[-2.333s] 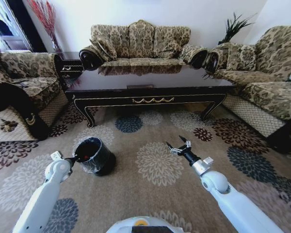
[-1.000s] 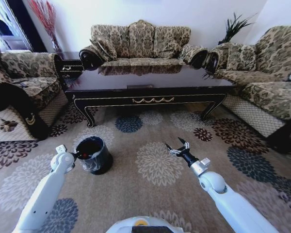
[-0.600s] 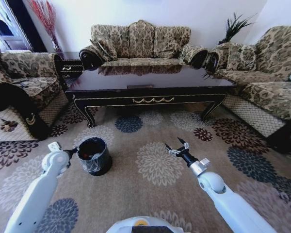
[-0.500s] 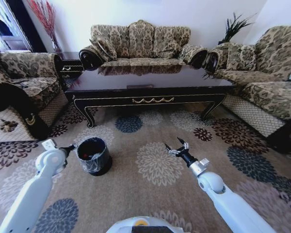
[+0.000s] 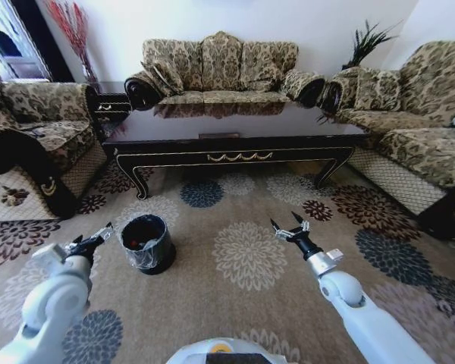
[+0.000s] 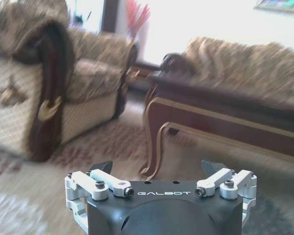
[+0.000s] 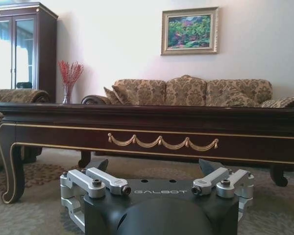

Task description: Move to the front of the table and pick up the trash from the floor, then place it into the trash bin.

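Both grippers hanging wide open and empty, left gripper (image 5: 91,240) beside the trash bin (image 5: 145,243), right gripper (image 5: 291,228) over the carpet (image 5: 243,296), likely post-drop.

Three-seat floral sofa (image 5: 220,64) against back wall, brown-gold pattern, dark wood armrests. Matching sofa (image 5: 409,114) on right side, cushions on it. Matching armchair (image 5: 38,140) on left, dark curved arm with gold ornament. Small dark side table (image 5: 110,102) in back left corner between armchair and three-seat sofa. Red dried branches (image 5: 72,26) in vase behind side table. Spiky green plant (image 5: 366,39) in back right corner. Framed landscape painting (image 7: 189,30) on white wall above three-seat sofa. Tall dark glass-door cabinet (image 7: 22,46) at left.
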Available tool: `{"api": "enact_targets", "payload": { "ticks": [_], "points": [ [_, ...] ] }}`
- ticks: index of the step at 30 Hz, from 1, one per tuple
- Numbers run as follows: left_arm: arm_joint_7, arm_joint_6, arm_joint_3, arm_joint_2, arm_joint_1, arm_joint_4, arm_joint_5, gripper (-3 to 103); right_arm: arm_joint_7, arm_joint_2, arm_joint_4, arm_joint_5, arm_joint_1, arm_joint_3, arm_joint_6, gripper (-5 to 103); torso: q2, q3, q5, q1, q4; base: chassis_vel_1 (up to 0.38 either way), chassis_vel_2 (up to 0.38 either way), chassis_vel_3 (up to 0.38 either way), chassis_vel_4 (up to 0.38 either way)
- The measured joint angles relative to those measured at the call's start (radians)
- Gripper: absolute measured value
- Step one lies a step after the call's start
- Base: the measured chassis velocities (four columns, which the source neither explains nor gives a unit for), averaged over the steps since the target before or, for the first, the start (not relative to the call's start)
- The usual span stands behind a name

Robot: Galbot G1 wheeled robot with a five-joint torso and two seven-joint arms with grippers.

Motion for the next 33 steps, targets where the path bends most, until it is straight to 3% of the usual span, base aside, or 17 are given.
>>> {"api": "enact_targets", "payload": {
  "ticks": [3, 4, 7, 8, 9, 10, 13, 19, 23, 27, 33],
  "points": [
    [0.249, -0.155, -0.034, -0.052, 0.098, 0.027, 0.127, 100, 0.034, 0.021, 0.012, 0.032, 0.006, 0.012, 0.005, 100, 0.0, 0.0, -0.0005, 0.0, 0.0001, 0.0, 0.0, 0.0, 0.0],
    [0.249, -0.155, -0.034, -0.052, 0.098, 0.027, 0.127, 100, 0.034, 0.021, 0.012, 0.032, 0.006, 0.012, 0.005, 100, 0.0, 0.0, -0.0005, 0.0, 0.0001, 0.0, 0.0, 0.0, 0.0],
    [0.387, -0.248, -0.057, -0.071, 0.181, 0.069, 0.167, 100, 0.043, 0.029, 0.014, 0.025, 0.0, 0.012, 0.008, 100, 0.0, 0.0, -0.0004, 0.0, 0.0001, 0.0, 0.0, 0.0, 0.0],
    [0.387, -0.248, -0.057, -0.071, 0.181, 0.069, 0.167, 100, 0.043, 0.029, 0.014, 0.025, 0.0, 0.012, 0.008, 100, 0.0, 0.0, -0.0004, 0.0, 0.0001, 0.0, 0.0, 0.0, 0.0],
    [0.438, -0.313, -0.075, -0.08, 0.225, 0.101, 0.194, 100, 0.046, 0.031, 0.011, 0.018, 0.001, 0.013, 0.013, 100, 0.0, 0.0, -0.0006, 0.0, 0.0004, 0.0, 0.0, 0.0, 0.0],
    [0.451, -0.342, -0.087, -0.086, 0.245, 0.117, 0.204, 100, 0.048, 0.032, 0.007, 0.016, 0.003, 0.014, 0.016, 100, 0.0, 0.0, -0.0005, 0.0, 0.0006, 0.0, 0.0, 0.0, 0.0],
    [0.455, -0.377, -0.118, -0.108, 0.285, 0.138, 0.205, 100, 0.061, 0.036, 0.0, 0.016, 0.012, 0.016, 0.017, 100, 0.0, 0.0, -0.0006, 0.0, 0.0004, 0.0, 0.0, 0.0, 0.0],
    [0.421, -0.378, -0.117, -0.152, 0.306, 0.098, 0.195, 100, 0.064, 0.045, -0.005, 0.007, 0.016, 0.022, 0.018, 100, 0.0, 0.0, -0.0003, 0.0, 0.0003, 0.0, 0.0, 0.0, 0.0],
    [0.404, -0.362, -0.102, -0.168, 0.307, 0.053, 0.192, 100, 0.064, 0.049, 0.002, 0.007, 0.007, 0.03, 0.018, 100, 0.0, 0.0, -0.0003, 0.0, 0.0002, 0.0, 0.0, 0.0, 0.0],
    [0.362, -0.322, -0.073, -0.136, 0.295, -0.022, 0.197, 100, 0.059, 0.054, 0.013, 0.007, -0.019, 0.074, 0.018, 100, 0.0, 0.0, -0.0002, 0.0, 0.0001, 0.0, 0.0, 0.0, 0.0],
    [0.321, -0.277, -0.041, -0.116, 0.25, -0.044, 0.202, 100, 0.051, 0.057, 0.02, 0.008, -0.048, 0.116, 0.019, 100, 0.0, 0.0, -0.0003, 0.0, 0.0001, 0.0, 0.0, 0.0, 0.0]
  ]
}}
